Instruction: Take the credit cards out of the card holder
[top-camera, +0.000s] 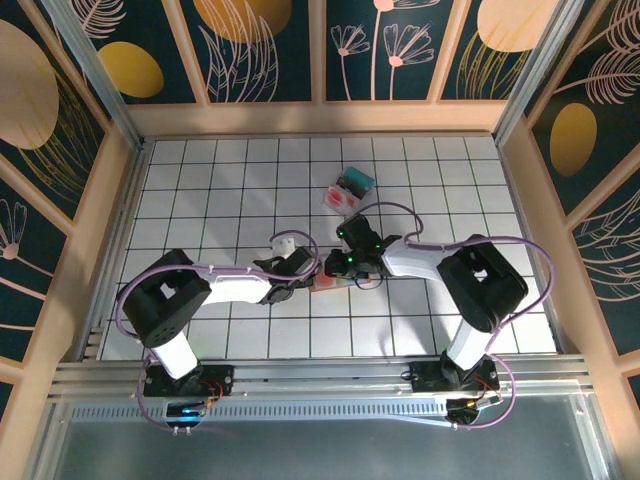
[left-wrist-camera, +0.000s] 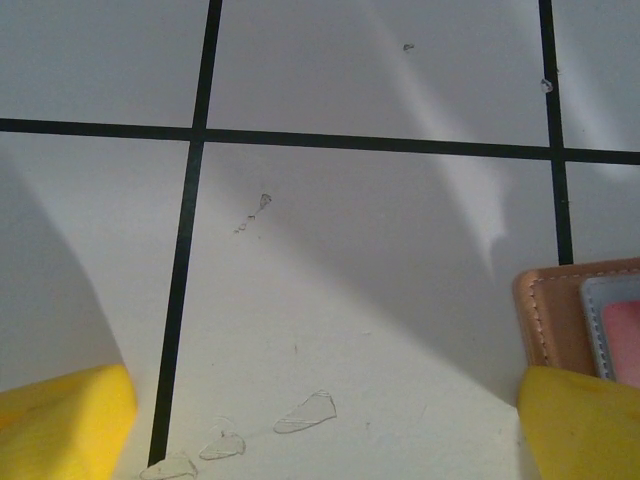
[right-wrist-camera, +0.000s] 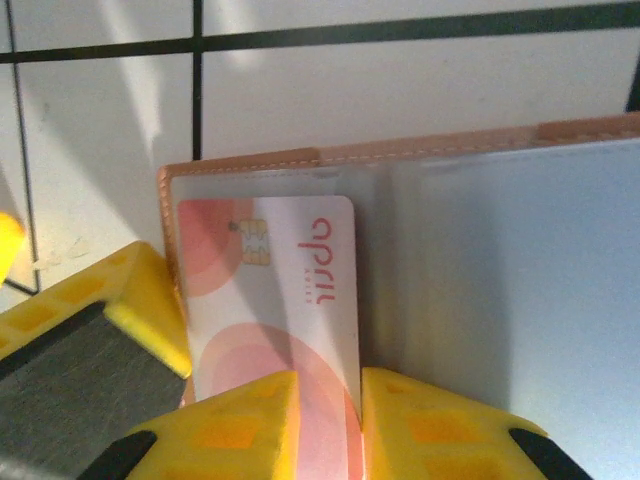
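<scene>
The right jaws are narrowed to a slit, yellow fingers on either side of a strip of the credit card; I cannot tell whether they clamp it. The right wrist view gives the card's face: pink and white, with a chip near its top. It sits in a clear pocket of the open card holder, whose right side runs out of frame.

The left jaws stand wide open. In the left wrist view one finger is just beside the holder's stitched tan corner.

From above, both arms meet over the holder and cover most of it. It lies on the surface, white tiles with dark grid lines. Farther back, well apart, sits a clear box; its red and teal contents are too small to read. The walls are dark teal panels with golden discs and pale line-drawn plants.
</scene>
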